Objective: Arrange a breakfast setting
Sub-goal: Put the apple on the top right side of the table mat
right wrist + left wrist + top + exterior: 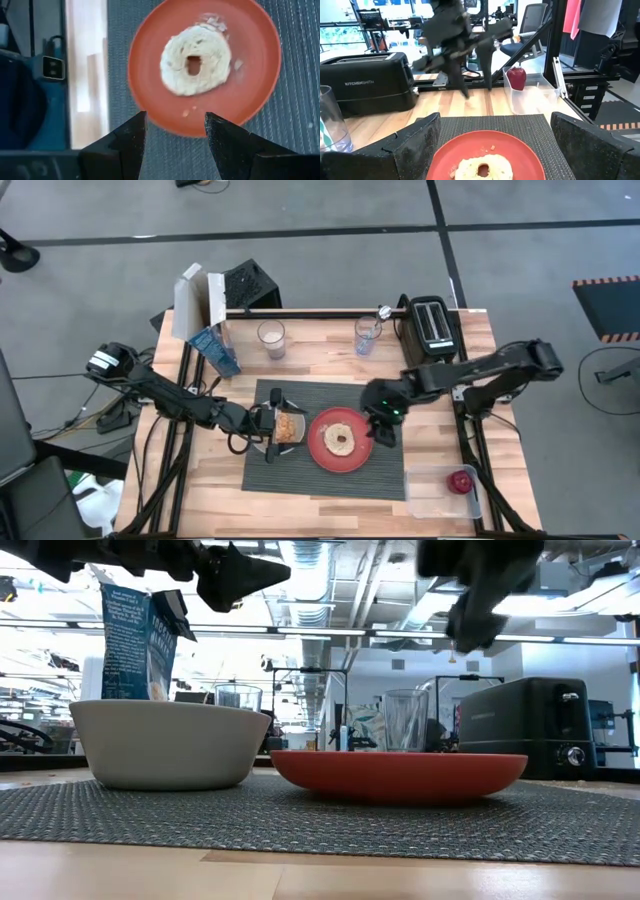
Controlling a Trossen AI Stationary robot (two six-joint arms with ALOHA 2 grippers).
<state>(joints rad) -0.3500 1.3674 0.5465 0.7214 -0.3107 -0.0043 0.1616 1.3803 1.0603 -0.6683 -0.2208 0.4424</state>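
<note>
A dark grey ribbed placemat [330, 470] lies in the middle of the table. On it stand a pale grey bowl [287, 428] with cereal and a red-orange plate [340, 442] with a bagel [195, 60]. My left gripper [268, 423] is open above the bowl, clear of it in the low view [240, 575], its fingers pointing toward the plate [485, 150]. My right gripper [382, 430] is open above the plate's right rim [200, 127], pointing down, and is raised in the low view [478, 610]. A small red round item [461, 479] lies in a clear tub. The spoon does not plainly show.
A black toaster [432, 325] and two clear glasses [270, 338] [367, 335] stand along the far edge. A blue cereal box [215, 350] stands at the far left. The clear tub [440, 492] sits at the near right corner.
</note>
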